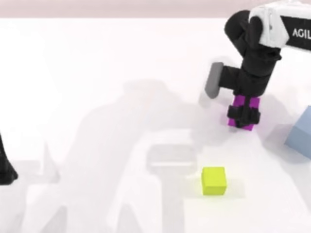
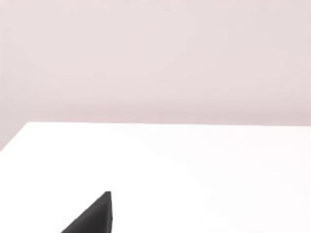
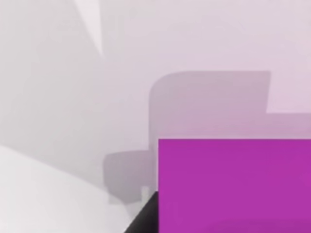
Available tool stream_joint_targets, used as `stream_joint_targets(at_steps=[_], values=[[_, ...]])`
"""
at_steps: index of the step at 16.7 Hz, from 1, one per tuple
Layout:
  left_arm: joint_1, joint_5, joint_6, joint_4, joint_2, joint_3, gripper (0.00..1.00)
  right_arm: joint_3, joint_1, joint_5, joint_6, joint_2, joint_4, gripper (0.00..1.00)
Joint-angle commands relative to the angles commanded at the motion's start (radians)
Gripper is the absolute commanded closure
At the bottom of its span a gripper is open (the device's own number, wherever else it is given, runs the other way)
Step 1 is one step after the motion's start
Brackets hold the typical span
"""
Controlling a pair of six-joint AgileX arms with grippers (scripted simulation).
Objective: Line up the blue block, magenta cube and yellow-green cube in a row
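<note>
My right gripper [image 1: 244, 115] is shut on the magenta cube [image 1: 241, 112] at the table's right, its fingers clamping the cube's sides. In the right wrist view the magenta cube [image 3: 233, 184] fills the near corner, with one dark finger [image 3: 146, 218] against its side and its shadow lying apart on the table. The pale blue block [image 1: 301, 132] sits at the right edge, just right of the gripper and partly cut off. Nearer the front stands the small yellow-green cube [image 1: 214, 180], alone. My left arm [image 1: 5, 170] is parked at the left edge; its wrist view shows one fingertip [image 2: 99, 213] over bare table.
The right arm's black links and white forearm [image 1: 277, 22] reach in from the top right, above the magenta cube. A grey camera housing [image 1: 214, 80] juts out on the arm's left side. White tabletop [image 1: 97, 73] spreads to the left.
</note>
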State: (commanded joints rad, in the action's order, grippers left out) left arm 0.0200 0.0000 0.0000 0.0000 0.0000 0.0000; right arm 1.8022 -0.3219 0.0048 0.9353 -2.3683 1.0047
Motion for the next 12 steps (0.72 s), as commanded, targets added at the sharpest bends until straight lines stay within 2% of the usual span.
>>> stream_joint_targets(at_steps=[7, 12], values=[[0.000, 0.000, 0.000, 0.000, 0.000, 0.000, 0.00, 0.015, -0.002, -0.006, -0.007, 0.028, 0.036, 1.00], [0.000, 0.000, 0.000, 0.000, 0.000, 0.000, 0.00, 0.146, -0.006, -0.007, -0.007, 0.067, 0.217, 1.00]])
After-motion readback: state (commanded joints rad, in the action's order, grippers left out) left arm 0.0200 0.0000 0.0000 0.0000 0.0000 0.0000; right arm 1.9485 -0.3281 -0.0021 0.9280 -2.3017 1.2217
